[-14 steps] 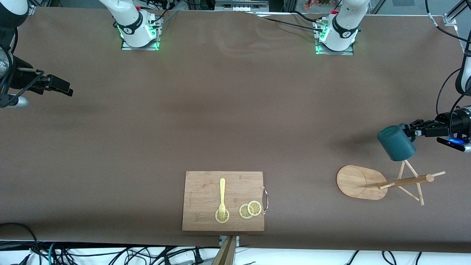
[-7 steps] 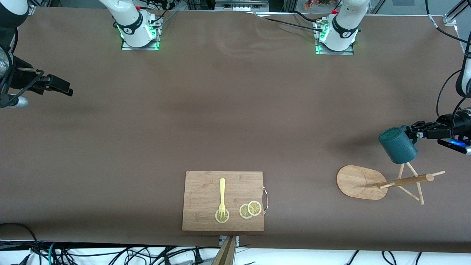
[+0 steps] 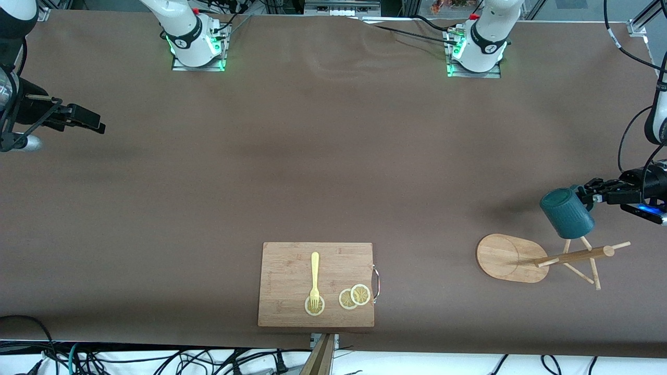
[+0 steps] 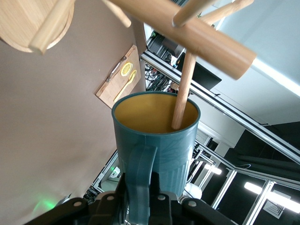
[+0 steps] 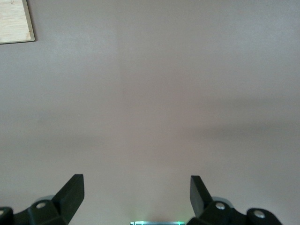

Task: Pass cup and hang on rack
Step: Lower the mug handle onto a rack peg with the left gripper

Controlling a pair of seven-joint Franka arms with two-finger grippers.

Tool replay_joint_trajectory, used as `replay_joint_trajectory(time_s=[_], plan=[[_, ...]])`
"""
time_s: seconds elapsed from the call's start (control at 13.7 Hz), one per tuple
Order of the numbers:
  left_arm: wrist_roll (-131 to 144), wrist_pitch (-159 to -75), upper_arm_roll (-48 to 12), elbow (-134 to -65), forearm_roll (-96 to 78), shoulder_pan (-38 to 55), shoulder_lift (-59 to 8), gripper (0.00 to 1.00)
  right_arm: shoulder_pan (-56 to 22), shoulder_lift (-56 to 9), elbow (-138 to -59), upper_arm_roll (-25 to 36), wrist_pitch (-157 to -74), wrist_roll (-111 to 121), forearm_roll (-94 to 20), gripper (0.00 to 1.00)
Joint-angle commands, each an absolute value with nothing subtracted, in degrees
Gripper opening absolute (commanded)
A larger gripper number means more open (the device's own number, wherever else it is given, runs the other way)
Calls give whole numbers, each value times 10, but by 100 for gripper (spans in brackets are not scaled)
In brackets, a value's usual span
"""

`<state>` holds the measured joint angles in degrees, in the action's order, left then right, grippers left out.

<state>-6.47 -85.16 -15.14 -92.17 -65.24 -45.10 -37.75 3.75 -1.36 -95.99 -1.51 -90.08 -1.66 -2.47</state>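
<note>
The dark teal ribbed cup [image 3: 567, 213] hangs in the air, tilted, with my left gripper [image 3: 591, 198] shut on its side handle [image 4: 138, 176]. It is over the bamboo rack [image 3: 573, 256], whose oval base [image 3: 505, 258] rests at the left arm's end of the table. In the left wrist view one thin peg [image 4: 183, 93] reaches into the cup's [image 4: 157, 140] yellowish mouth, under the central post [image 4: 187, 33], and my left gripper [image 4: 140, 190] clamps the handle. My right gripper [image 3: 96, 125] waits open over the right arm's end of the table; nothing lies between its fingers [image 5: 136, 190].
A rectangular wooden cutting board [image 3: 281, 271] with a yellow fork [image 3: 315, 278] and lemon slices [image 3: 354, 296] lies near the table edge closest to the front camera. Its metal handle [image 3: 376, 284] faces the rack. Both arm bases stand along the top of the front view.
The left gripper has carried the cup a little lower in the front view, onto the rack's peg. The right arm has hardly moved.
</note>
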Motion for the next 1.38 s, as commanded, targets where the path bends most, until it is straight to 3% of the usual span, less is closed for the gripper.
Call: replay_joint_trajectory(time_s=[0.0,0.51,0.58,0.66,0.73,1.16,1.31], plan=[[-54,-841,-158,-882,-657,-456,-404,0,42,-16,-947,-16,-888,-19,-35,100],[-59,-843,-157,-864,-656,-461,-422,0,42,-15,-947,-20,-887,-21,-35,100],[-59,-845,-157,-863,-656,-461,-422,26,42,-15,-947,-21,-888,-21,-34,100],[-61,-846,-157,-863,-657,-463,-423,77,42,-15,-947,-22,-888,-20,-35,100],[-74,-846,-157,-864,-657,-467,-422,100,42,-15,-947,-21,-888,-20,-35,100],[-90,-840,-156,-865,-646,-489,-412,100,42,-15,-947,-19,-888,-18,-35,100],[-104,-837,-157,-867,-587,-500,-379,100,42,-15,-947,-18,-888,-18,-35,100]])
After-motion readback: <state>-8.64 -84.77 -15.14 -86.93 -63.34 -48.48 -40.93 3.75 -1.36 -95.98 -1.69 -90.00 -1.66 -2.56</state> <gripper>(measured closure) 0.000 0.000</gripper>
